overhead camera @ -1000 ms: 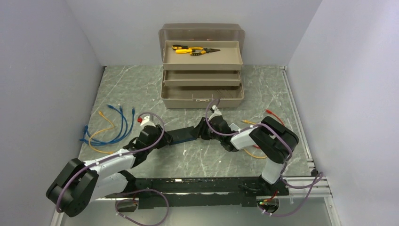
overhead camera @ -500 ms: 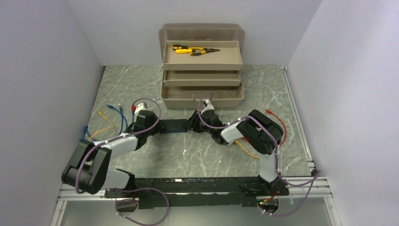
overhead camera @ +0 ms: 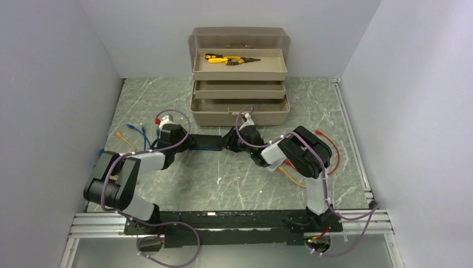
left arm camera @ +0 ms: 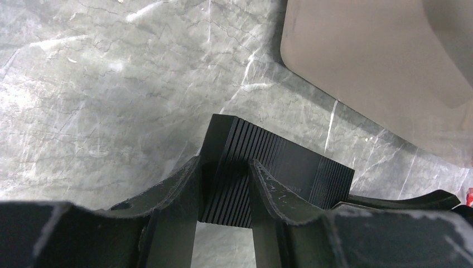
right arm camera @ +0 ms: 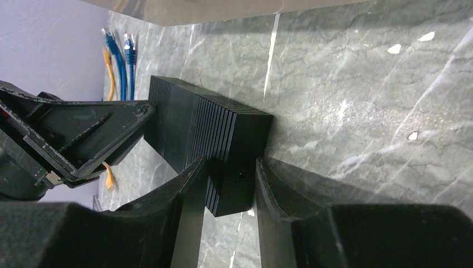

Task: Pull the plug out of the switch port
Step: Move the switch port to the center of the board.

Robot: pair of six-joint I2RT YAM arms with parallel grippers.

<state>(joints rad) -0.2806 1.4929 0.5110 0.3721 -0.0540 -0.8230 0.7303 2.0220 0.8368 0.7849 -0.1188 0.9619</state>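
Observation:
The switch, a flat black ribbed box, is held between both grippers just in front of the toolbox. My left gripper is shut on its left end. In the left wrist view the fingers pinch a corner of the switch. My right gripper is shut on its right end. In the right wrist view the jaws clamp the end of the switch, with the left gripper opposite. A thin blue streak lies along the switch's near edge. No plug or sockets show clearly.
A beige toolbox with stepped trays stands close behind the switch, with pliers in its top tray. Loose blue cables and a yellow cable lie at the left. A red cable and an orange cable lie at the right.
Both grippers have carried the switch away from the table's middle, back toward the toolbox and slightly left. Both arms have stretched farther out.

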